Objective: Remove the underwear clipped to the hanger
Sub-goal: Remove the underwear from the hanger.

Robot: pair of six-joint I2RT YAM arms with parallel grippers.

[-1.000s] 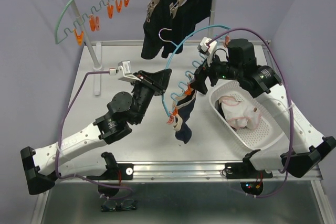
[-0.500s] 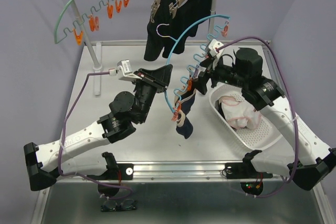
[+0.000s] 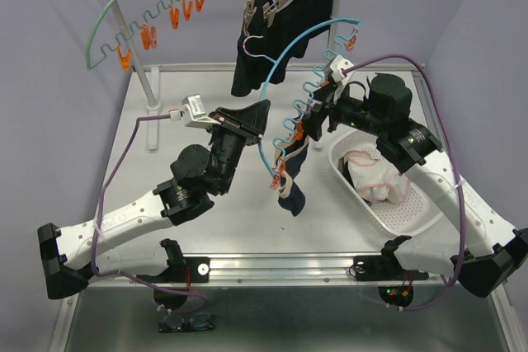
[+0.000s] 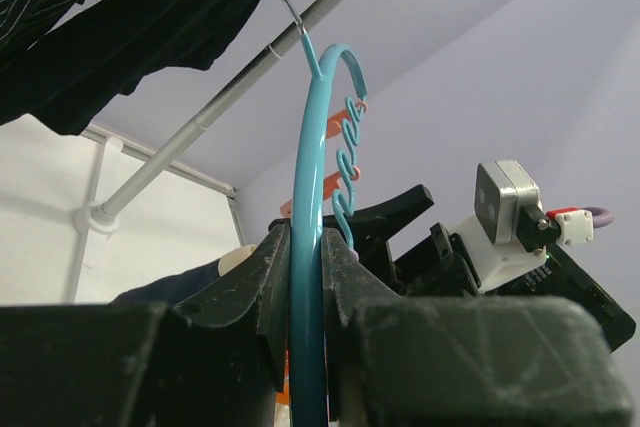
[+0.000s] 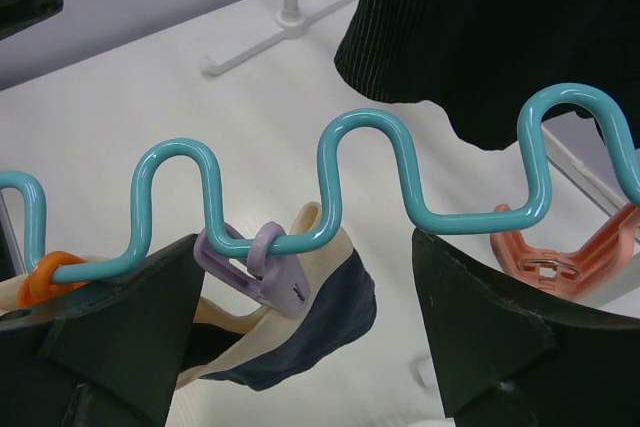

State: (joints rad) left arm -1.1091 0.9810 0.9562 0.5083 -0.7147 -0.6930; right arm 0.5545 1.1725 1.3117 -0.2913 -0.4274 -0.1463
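Navy underwear with a beige waistband [image 3: 293, 166] hung at 6 o'clock below a lilac plastic clip [image 5: 270, 267] on the teal wavy wire hanger [image 4: 312, 117]. The right gripper [image 5: 305, 247] had just risen to straddle that clip, jaws wide apart, so unclipping looked near. The left gripper [image 4: 307, 242], reaching toward 1 o'clock, stayed clamped on the hanger.

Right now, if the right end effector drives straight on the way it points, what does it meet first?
The wavy bar of the blue hanger, which crosses between the open fingers of the right end effector. The lilac clip holding the navy underwear sits just below; depth is unclear.
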